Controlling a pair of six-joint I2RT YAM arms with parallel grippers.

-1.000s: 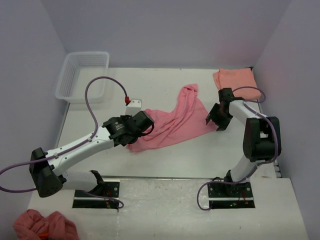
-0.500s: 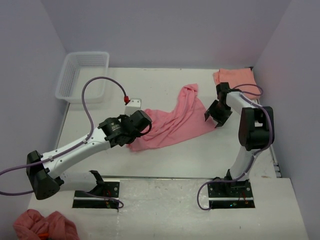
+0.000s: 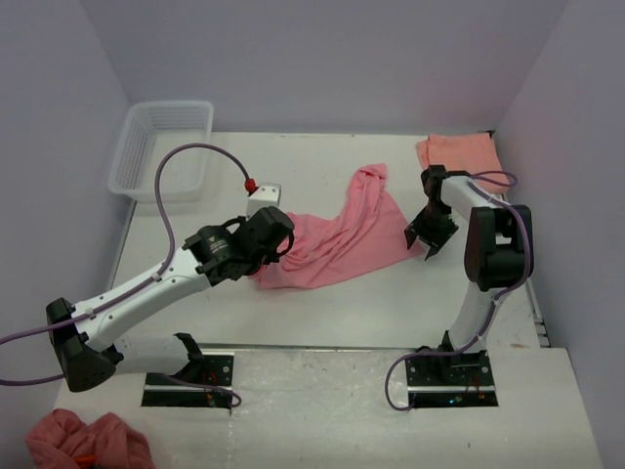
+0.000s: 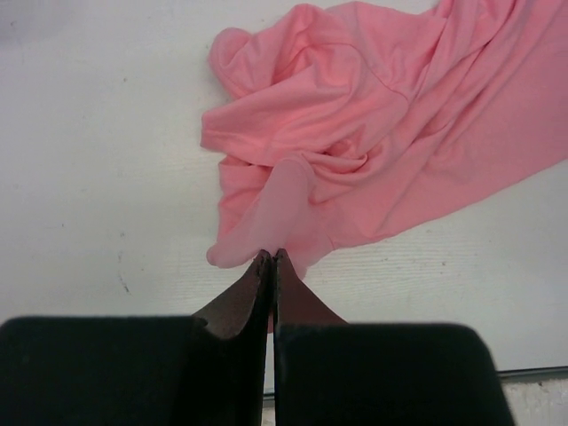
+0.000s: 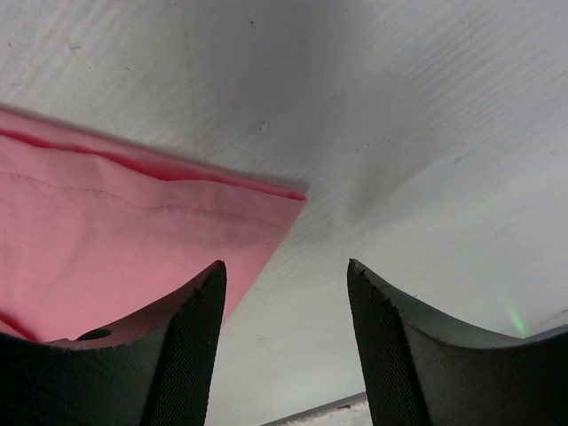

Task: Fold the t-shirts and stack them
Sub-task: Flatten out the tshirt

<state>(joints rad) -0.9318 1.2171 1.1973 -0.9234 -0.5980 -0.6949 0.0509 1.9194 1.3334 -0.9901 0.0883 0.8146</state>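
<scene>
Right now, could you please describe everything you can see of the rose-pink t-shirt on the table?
The rose-pink t-shirt is plain, thin, soft-looking cloth, unfolded and rumpled, spread diagonally across the middle of the white table. One end reaches toward the back; its left end is bunched into folds. The left gripper is shut on a raised fold there. The right gripper stands open over its stitched hem corner, not gripping it.

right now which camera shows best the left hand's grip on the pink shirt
The left wrist view: the left hand is shut on a raised fold of the pink shirt, seen close up. From the top view the hand's body covers the pinch. The right wrist view shows only another corner of the shirt.
</scene>
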